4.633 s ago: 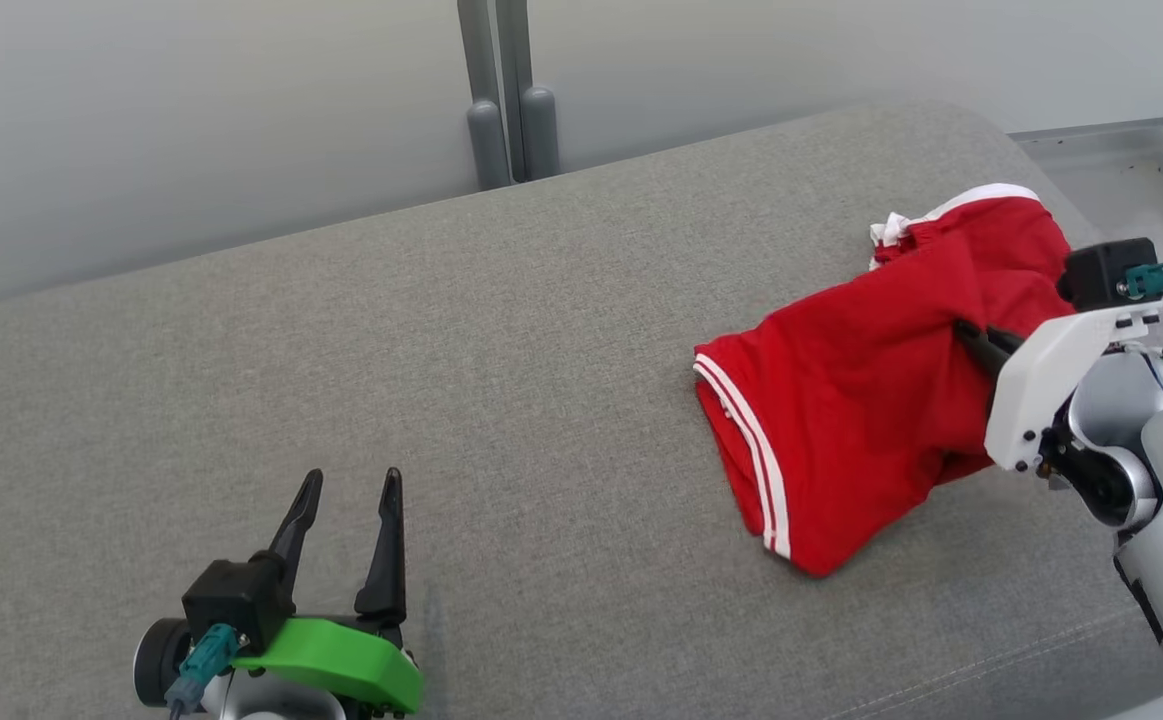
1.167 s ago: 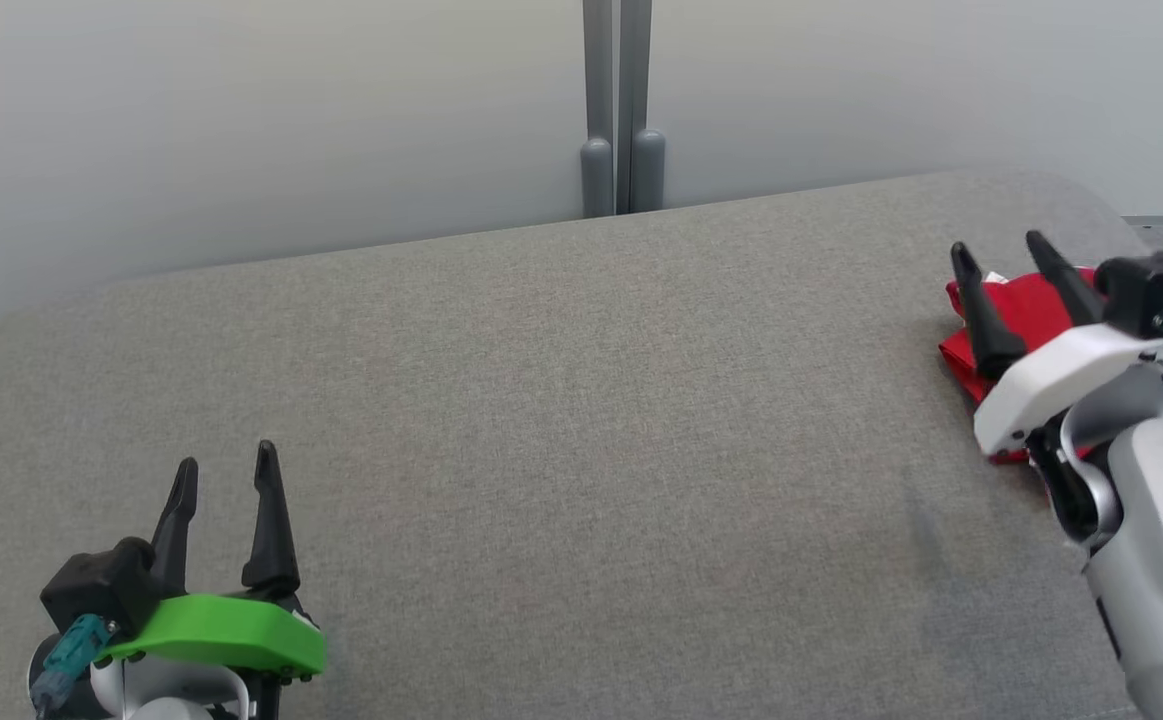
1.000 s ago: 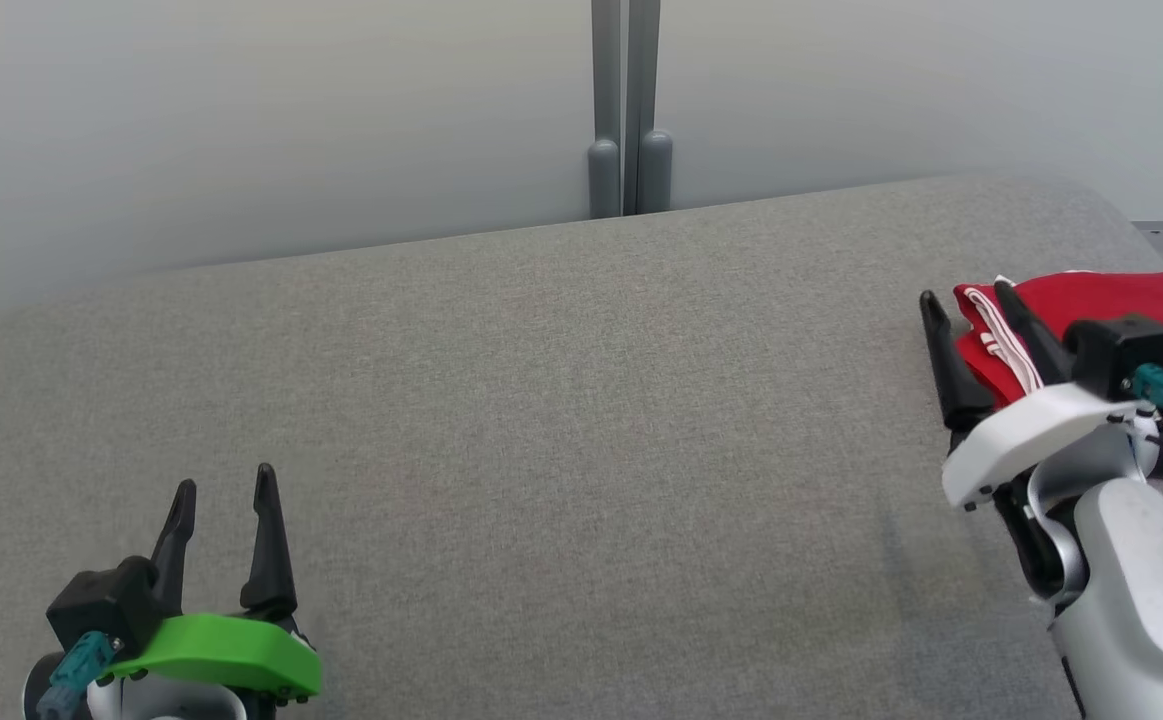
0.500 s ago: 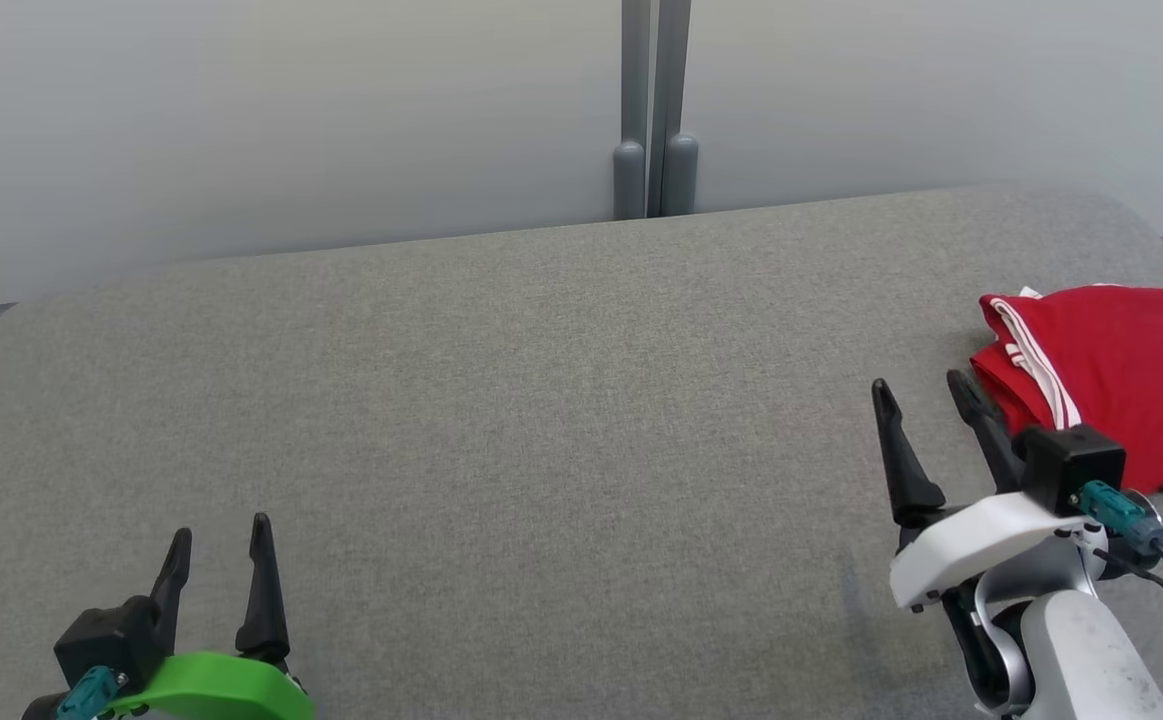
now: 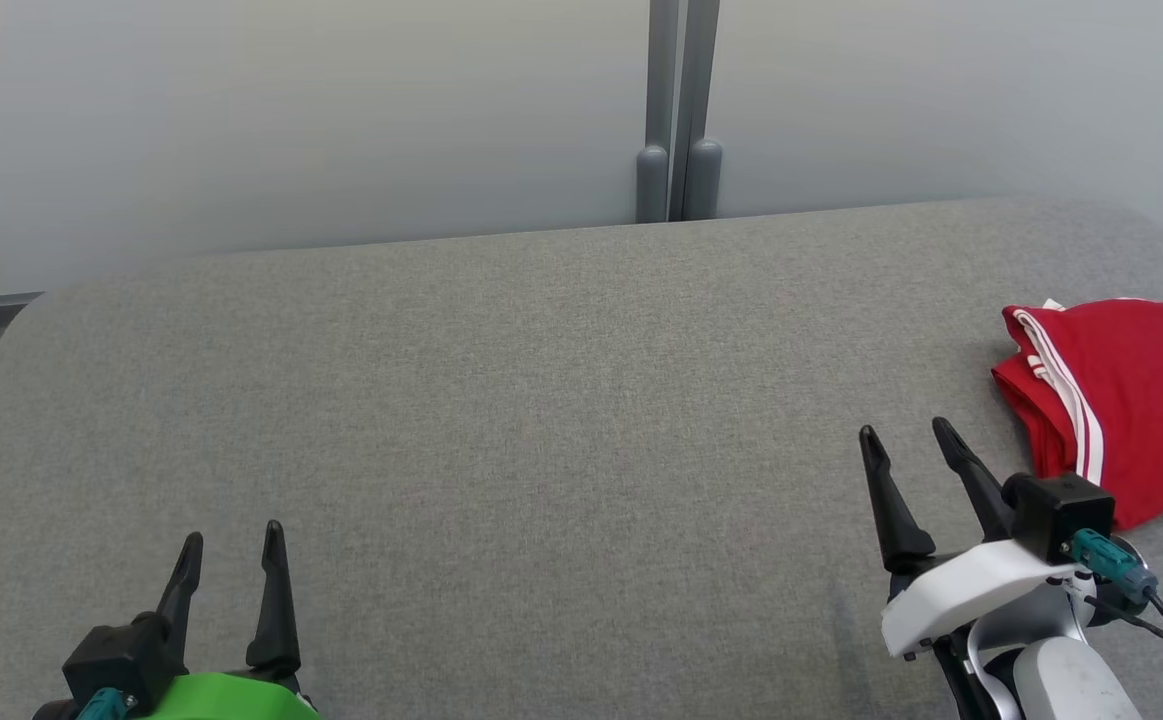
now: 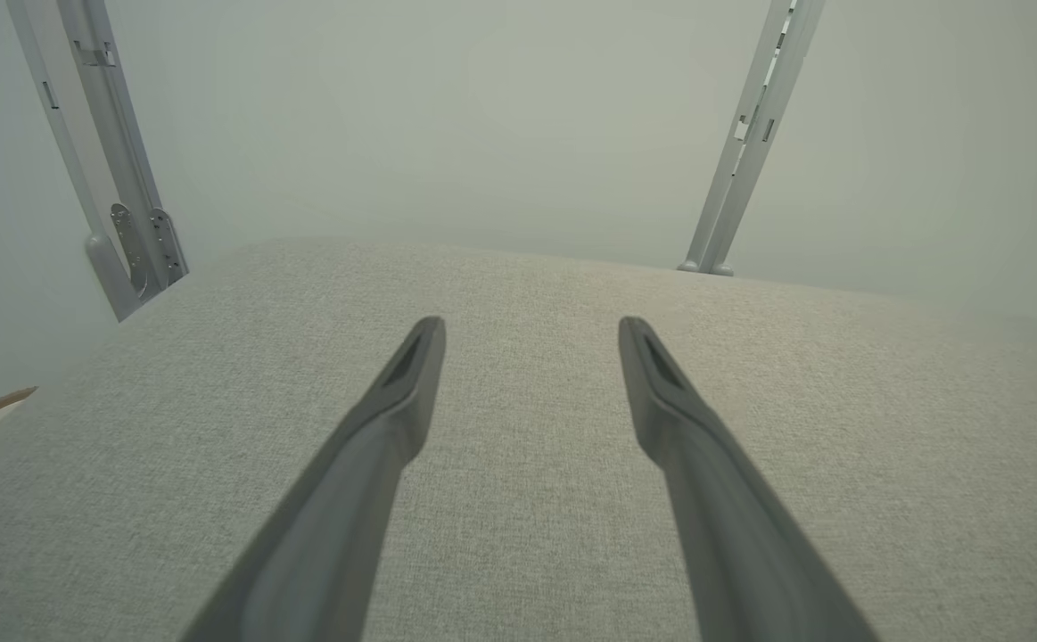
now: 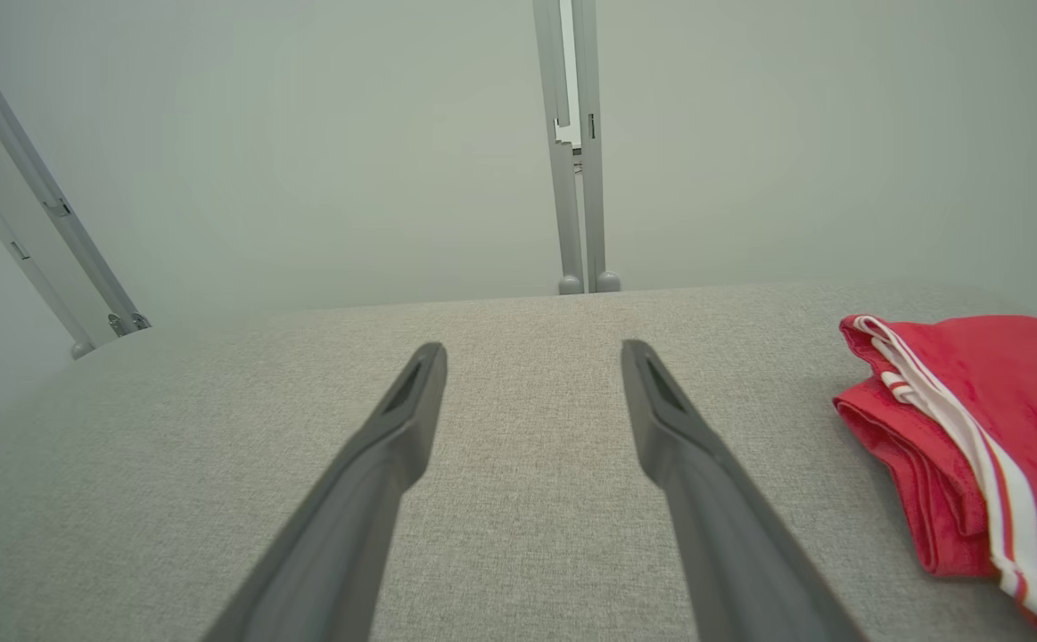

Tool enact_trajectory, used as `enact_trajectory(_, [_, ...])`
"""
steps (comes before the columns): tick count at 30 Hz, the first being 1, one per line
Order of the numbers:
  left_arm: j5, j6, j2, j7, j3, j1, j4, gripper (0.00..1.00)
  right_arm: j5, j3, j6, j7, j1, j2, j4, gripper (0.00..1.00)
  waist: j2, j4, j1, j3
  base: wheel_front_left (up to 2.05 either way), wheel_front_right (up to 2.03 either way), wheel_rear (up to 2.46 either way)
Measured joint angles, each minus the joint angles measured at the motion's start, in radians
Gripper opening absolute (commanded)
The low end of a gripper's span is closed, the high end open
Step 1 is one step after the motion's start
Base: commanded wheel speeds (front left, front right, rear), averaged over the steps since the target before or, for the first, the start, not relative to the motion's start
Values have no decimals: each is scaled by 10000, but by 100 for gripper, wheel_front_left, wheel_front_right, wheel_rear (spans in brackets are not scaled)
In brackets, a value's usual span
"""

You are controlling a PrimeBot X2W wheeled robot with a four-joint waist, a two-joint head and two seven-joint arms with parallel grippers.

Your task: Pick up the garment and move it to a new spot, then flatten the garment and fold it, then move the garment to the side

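Observation:
The red garment with white stripes lies folded at the right edge of the grey padded table; the right wrist view shows it as a stacked red bundle at the right. My right gripper is open, empty, and sits a short way left of and nearer than the garment, apart from it. Open and empty too, my left gripper hovers over the lower left of the table. In each wrist view the fingers are spread over bare fabric.
A pale wall with a pair of grey vertical posts runs behind the table. The table's rounded far corners and left edge are in sight. A second slanted post stands at the left.
The right gripper let go of the garment, which now lies folded at the far right, and drew back toward me. The left gripper also pulled back. The camera has shifted.

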Motion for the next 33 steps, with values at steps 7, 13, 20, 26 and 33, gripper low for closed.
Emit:
enact_trajectory(7, [176, -182, -155, 0, 104, 18, -140, 100, 81, 65, 0, 0, 35, 0, -33, 100, 0, 36, 0, 1, 0, 0, 0])
enact_trajectory(13, [224, -268, -270, 0, 169, 19, -104, 100, 84, 100, 0, -4, 49, 0, -2, 100, 0, 36, 0, -32, 0, 0, 0])
enact_trajectory(20, [290, -320, -343, 0, 217, 22, -6, 100, 82, 151, 0, 2, 108, 0, 4, 100, 0, 26, 0, -72, 0, 0, 0])
enact_trajectory(26, [357, -318, -397, 0, 263, 51, 73, 100, 98, 173, 0, 2, 153, 0, 21, 100, 0, 37, 0, -93, 0, 0, 0])
enact_trajectory(33, [336, -337, -539, 46, 176, 110, 378, 0, 169, 234, 2, 10, 293, 21, 247, 0, 0, 46, 0, -114, 0, 0, 0])
